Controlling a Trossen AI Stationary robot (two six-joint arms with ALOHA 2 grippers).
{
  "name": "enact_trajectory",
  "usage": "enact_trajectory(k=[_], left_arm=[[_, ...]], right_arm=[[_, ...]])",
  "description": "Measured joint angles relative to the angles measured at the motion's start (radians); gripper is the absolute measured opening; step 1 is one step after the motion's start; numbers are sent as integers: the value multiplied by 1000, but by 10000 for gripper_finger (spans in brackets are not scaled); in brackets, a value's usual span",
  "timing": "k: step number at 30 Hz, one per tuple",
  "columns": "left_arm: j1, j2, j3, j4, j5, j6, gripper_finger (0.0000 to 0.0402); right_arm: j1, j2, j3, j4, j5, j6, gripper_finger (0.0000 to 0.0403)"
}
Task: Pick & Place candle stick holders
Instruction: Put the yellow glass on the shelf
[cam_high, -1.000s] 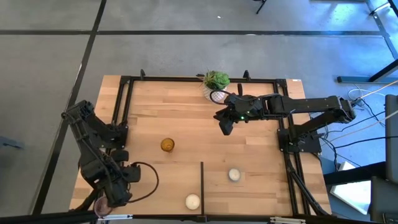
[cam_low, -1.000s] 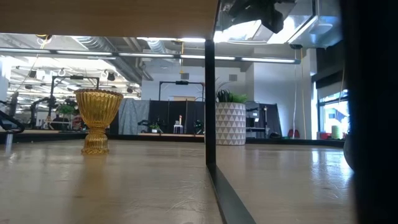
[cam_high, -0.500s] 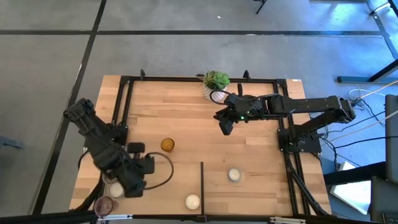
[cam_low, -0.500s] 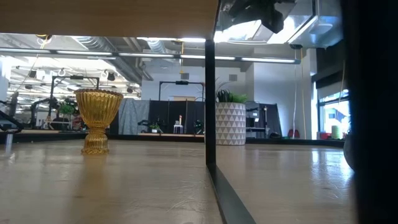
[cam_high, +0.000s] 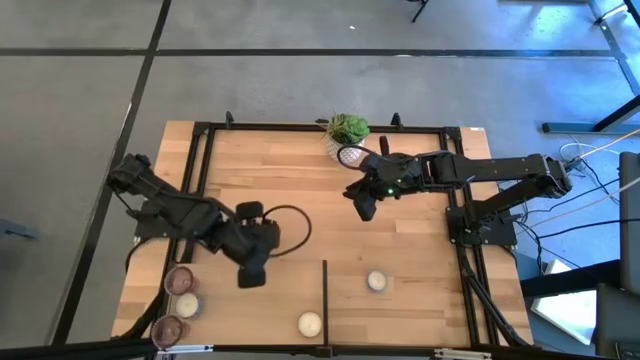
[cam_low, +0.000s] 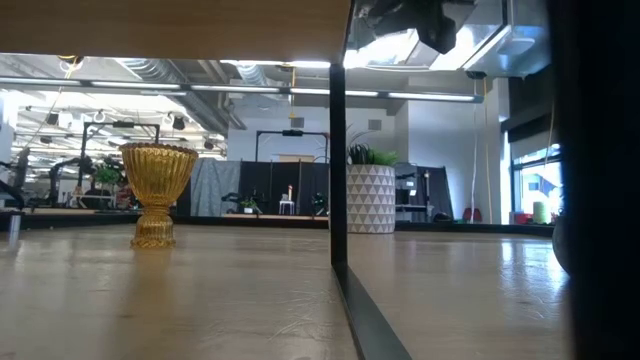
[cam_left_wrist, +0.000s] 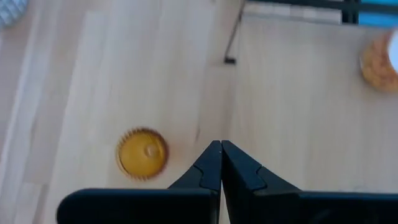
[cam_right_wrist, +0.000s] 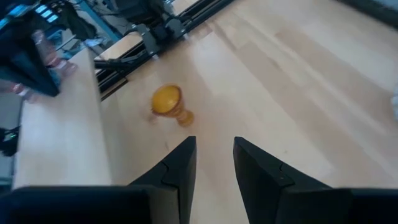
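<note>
Table-level, both wrist views share amber holder.

text: none legible | labels: none (any view)

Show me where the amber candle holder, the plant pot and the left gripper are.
amber candle holder (cam_low: 157, 192): low view, on its ribbed bowl.
plant pot (cam_low: 371, 200): low view, on its patterned white wall.
left gripper (cam_left_wrist: 221, 163): left wrist view, where the shut fingertips meet.
</note>
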Motion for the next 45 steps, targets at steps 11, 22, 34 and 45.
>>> enact_trajectory(k=[11, 22, 34, 45], left_arm=[[95, 0, 0, -43, 41, 111, 1], [306, 0, 0, -67, 191, 345, 1], [434, -53, -263, 251, 411, 393, 1], [465, -91, -351, 432, 301, 37, 1]], right_arm=[[18, 0, 0, 0, -60, 31, 110], [18, 0, 0, 0, -54, 155, 110], [25, 0, 0, 1, -47, 128, 110], [25, -58, -2, -31, -172, -192, 111]])
